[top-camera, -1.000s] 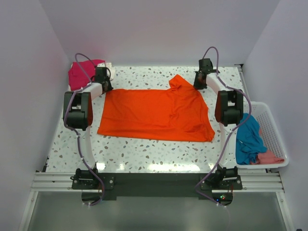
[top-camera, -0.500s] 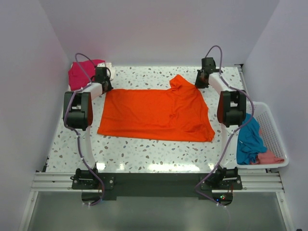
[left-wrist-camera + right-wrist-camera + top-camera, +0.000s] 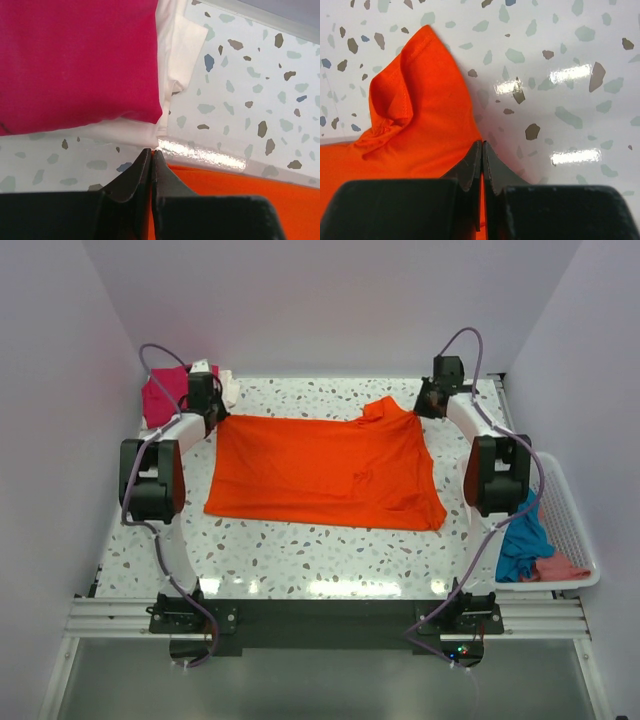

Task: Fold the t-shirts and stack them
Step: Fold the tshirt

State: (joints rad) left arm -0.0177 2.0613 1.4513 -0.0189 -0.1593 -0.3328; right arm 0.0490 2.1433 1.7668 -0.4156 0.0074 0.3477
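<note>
Tee (image 3: 320, 470) lengthwise left-right, hem seemingly left.

**Your table, as it stood**

You had a white speckled table (image 3: 300, 550) before you. An orange t-shirt (image 3: 320, 470) lay spread across its middle. At the far left corner, a folded magenta t-shirt (image 3: 160, 398) and a white t-shirt (image 3: 229, 389) lay touching.

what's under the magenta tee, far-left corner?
A white tee pokes out beneath the magenta tee along two edges. Whether more garments lie under them is covered and cannot be seen.
</note>
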